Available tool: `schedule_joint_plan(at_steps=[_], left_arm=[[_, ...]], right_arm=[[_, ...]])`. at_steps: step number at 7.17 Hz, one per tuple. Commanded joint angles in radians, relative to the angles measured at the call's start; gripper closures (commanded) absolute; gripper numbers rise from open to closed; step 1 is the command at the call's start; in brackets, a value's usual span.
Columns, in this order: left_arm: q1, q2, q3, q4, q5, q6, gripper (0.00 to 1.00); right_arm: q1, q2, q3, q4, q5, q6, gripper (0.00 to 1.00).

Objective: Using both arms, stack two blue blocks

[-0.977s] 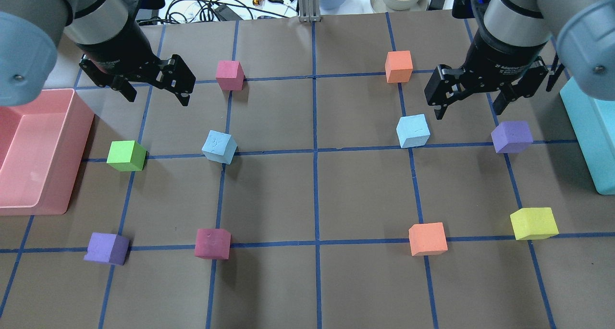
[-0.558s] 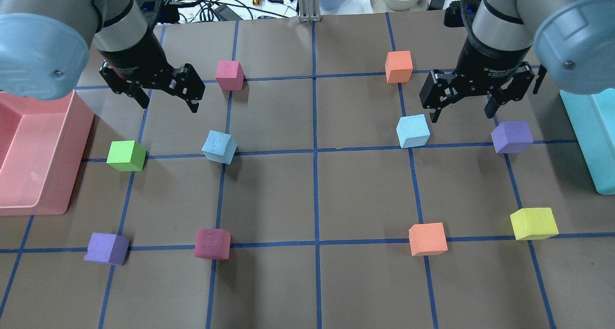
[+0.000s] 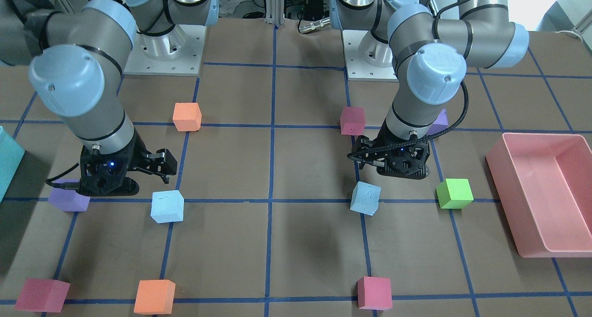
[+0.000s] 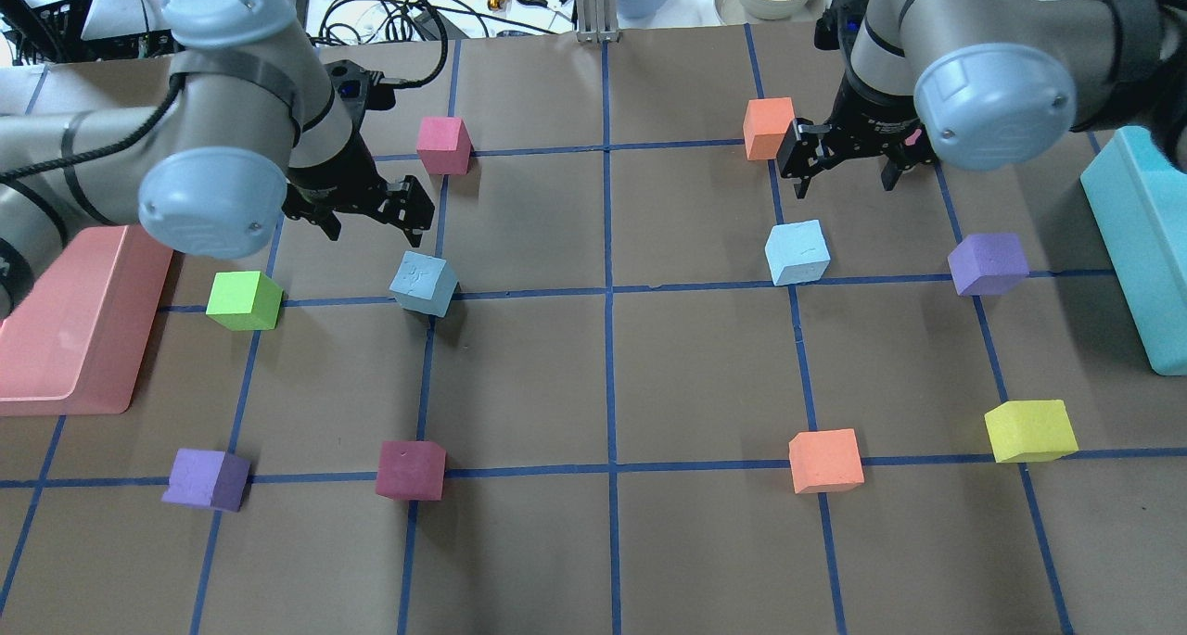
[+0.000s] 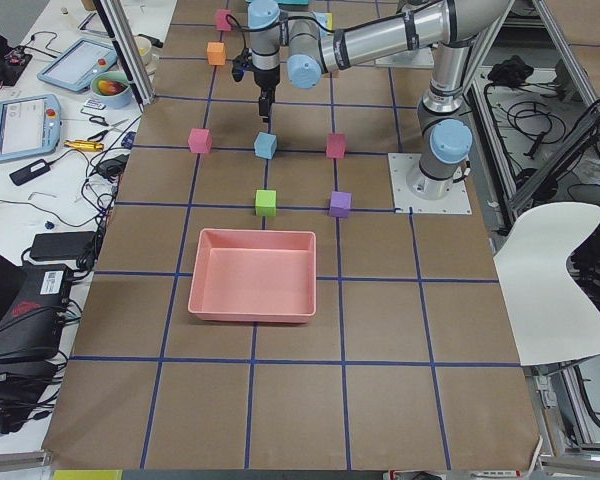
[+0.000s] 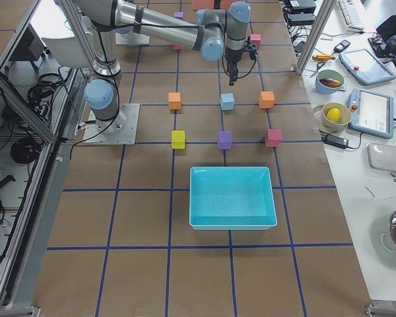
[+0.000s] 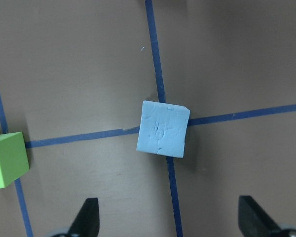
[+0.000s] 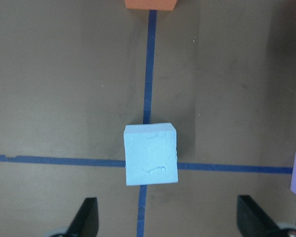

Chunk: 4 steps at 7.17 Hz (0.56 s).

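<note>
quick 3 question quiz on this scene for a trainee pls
1. True or false: the left gripper holds a blue block.
2. Which cube lies between the left blue block and the pink tray? A) green cube B) yellow cube C) orange cube
3. Fill in: the right gripper is ____, and the right blue block lies on the table, not gripped.

Key: 1 false; 2 A; 3 open
</note>
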Motion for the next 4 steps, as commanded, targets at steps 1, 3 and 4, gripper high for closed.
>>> schedule_joint_plan(at_steps=[1,3,4], left_arm=[[-0.002,-0.063,-0.057,0.136,0.006,0.089,0.00],[-0.002,-0.121,-0.067,0.204,0.008,0.099,0.00],[-0.002,-0.153,-0.086,0.266,0.006,0.102,0.00]], right_arm=[[0.000,0.121,0.006,-0.140,-0.003,-0.072,0.00],[0.002,0.158,0.015,-0.155,0.003,-0.068,0.00],[0.000,0.166,0.027,-0.156,0.006,-0.054,0.00]])
